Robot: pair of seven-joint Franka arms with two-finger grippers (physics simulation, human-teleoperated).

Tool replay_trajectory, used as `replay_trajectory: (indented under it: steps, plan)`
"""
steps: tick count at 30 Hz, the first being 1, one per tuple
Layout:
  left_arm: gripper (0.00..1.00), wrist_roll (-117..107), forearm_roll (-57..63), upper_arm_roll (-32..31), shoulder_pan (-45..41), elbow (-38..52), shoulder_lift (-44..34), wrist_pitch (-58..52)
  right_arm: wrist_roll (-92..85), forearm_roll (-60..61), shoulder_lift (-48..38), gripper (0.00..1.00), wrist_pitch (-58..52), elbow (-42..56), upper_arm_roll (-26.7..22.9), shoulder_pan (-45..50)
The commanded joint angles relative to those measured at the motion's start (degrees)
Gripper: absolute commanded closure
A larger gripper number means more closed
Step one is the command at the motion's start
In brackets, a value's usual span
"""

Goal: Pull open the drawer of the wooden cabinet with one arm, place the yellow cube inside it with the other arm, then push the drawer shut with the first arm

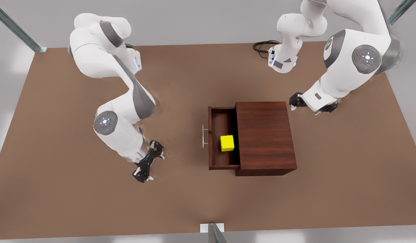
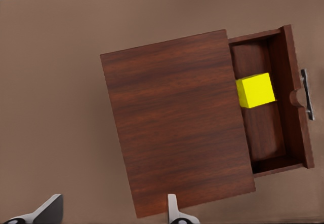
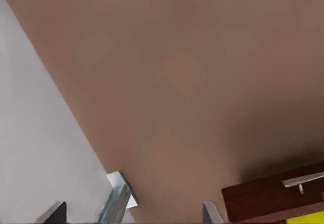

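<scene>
The small yellow cube (image 1: 227, 143) sits in the pulled-out reddish-brown wooden drawer (image 1: 215, 158). The left pincer (image 2: 111, 211), its fingers spread and empty, is right of the cabinet (image 1: 265, 135). The right pincer (image 1: 147, 161), also spread and empty, is left of the drawer.

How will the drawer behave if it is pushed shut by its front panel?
The drawer looks like rigid wood, so it should probably slide straight into the wooden cabinet, not flex. The loose yellow cube inside may shift, but flat faces make rolling unlikely. Right gripper, open, hangs on the handle side; left gripper, open, waits behind the cabinet.
</scene>
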Motion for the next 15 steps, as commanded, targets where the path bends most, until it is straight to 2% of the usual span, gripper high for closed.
replay_trajectory:
  steps: [1, 2, 3, 4, 5, 6, 9, 15]
  plan:
    - [0.0, -21.2, 1.6, -0.5, -8.7, 2.8, 1.4, 0.0, -71.0, -0.4, -4.7, 0.0, -12.3, -6.0, 1.6, -10.3]
    - [0.0, -30.6, 1.8, -0.6, -13.6, 5.8, 3.2, 0.0, -94.4, 0.0, -9.0, 0.0, -8.9, -13.0, 0.4, -13.7]
    - [0.0, -41.8, 2.2, -0.6, -19.4, 9.8, 6.9, 0.5, -118.3, 0.7, -13.5, 0.0, -8.4, -20.6, -5.4, -13.4]
    - [0.0, -51.4, 4.1, -0.6, -24.5, 13.3, 11.2, 2.8, -127.6, 1.9, -15.3, 0.0, -8.4, -23.8, -11.5, -10.4]
    - [0.0, -62.1, 5.1, -0.5, -29.2, 18.4, 16.9, 6.7, -128.1, 4.4, -16.1, 0.0, -7.8, -24.9, -21.5, -2.6]
    - [0.0, -69.3, 5.3, -0.2, -31.9, 20.1, 20.1, 11.3, -128.1, 5.0, -16.6, 0.0, -7.4, -25.8, -23.8, -1.2]
    - [0.0, -81.1, 10.9, 0.0, -36.6, 22.0, 26.9, 23.3, -128.3, 4.6, -16.2, 0.0, -9.6, -24.3, -23.9, -1.1]
    - [0.0, -81.9, 11.8, 4.7, -36.4, 22.7, 36.5, 42.3, -128.2, 4.7, -15.1, 0.0, -9.7, -24.3, -23.9, -1.0]
